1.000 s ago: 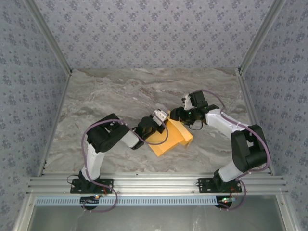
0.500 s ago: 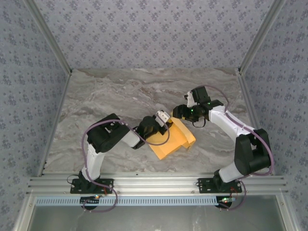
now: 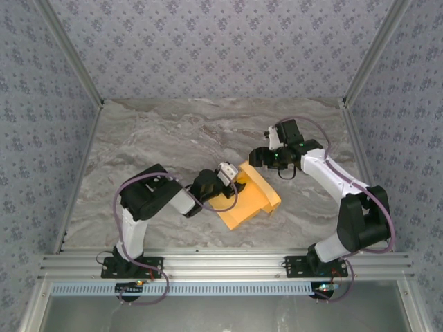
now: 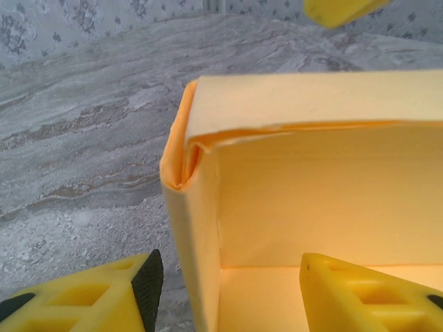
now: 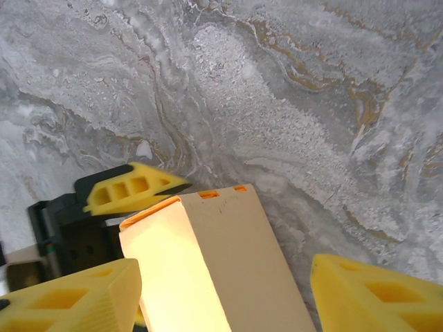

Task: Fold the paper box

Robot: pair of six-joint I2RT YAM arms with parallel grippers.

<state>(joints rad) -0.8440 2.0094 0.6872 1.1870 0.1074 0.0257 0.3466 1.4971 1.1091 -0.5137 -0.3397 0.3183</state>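
The yellow-orange paper box (image 3: 250, 199) lies on the marble table between the two arms, folded into a shallow open box. My left gripper (image 3: 232, 184) is at its left side. In the left wrist view the gripper (image 4: 228, 283) is open and straddles the box's side wall (image 4: 197, 235), one finger (image 4: 104, 301) outside and the other inside, with a gap on each side. My right gripper (image 3: 259, 158) hovers by the box's far corner. In the right wrist view the gripper (image 5: 225, 294) is open, with the paper box (image 5: 228, 270) below and between its spread fingers, untouched.
The marble tabletop (image 3: 173, 138) stretches bare behind and to the left of the box. Metal frame rails (image 3: 76, 180) and patterned walls bound the table. The left arm's finger (image 5: 131, 188) shows just beyond the box's corner in the right wrist view.
My left gripper has opened, let go of the box wall and drawn back slightly left. My right gripper has opened wider and lifted away toward the back. The box has shifted a little.
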